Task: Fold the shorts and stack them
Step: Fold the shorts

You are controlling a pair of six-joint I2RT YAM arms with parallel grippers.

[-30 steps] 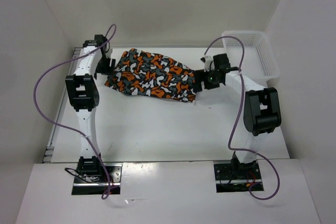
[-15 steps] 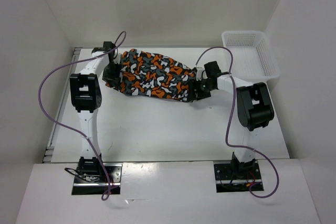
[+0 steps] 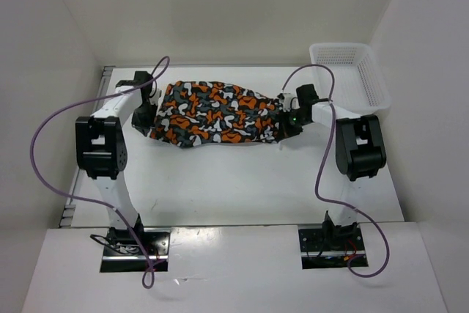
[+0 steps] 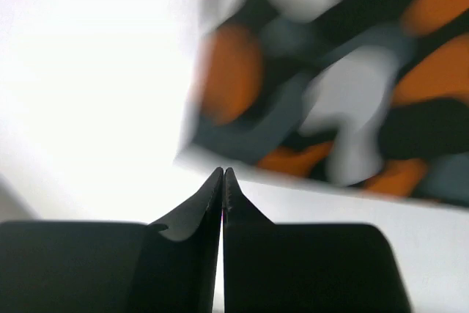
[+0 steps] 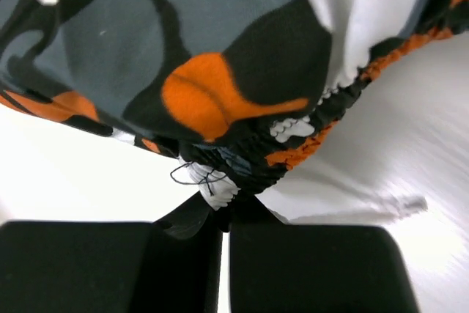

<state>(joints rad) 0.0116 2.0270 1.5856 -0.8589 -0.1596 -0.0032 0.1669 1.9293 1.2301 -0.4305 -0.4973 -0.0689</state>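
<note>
**Grippers.** The left gripper (image 4: 222,174) is closed, its fingers pressed flat together. The tips meet just off the leg-hem edge of the shorts (image 3: 216,113) and appear empty, though blur prevents full confirmation. The right gripper (image 5: 220,207) is closed on the gathered elastic waistband (image 5: 344,82), with a white tag and loose threads bunched at its tips.

**Article.** The shorts lie spread across the far half of the table (image 3: 234,181). The hem end is at 9 o'clock by the left gripper and the waist end at 3 o'clock by the right.

**Handling, judged.**
- The fabric looks light, soft and limp, so it will sag and crease wherever it is unsupported.
- It is neither fragile nor slippery.
- The best holds are the thick seams, namely the waistband and the hem corners; a single-layer pinch may slip free.
- Two matched holds should keep the fold line straight.

**Surface.** The tabletop is white, smooth and slightly glossy, so cloth should slide on it readily.

**Room.** Plain white panels (image 3: 220,12) enclose the table. A white mesh basket (image 3: 370,78) sits in the corner at 2 o'clock, apart from the shorts.
</note>
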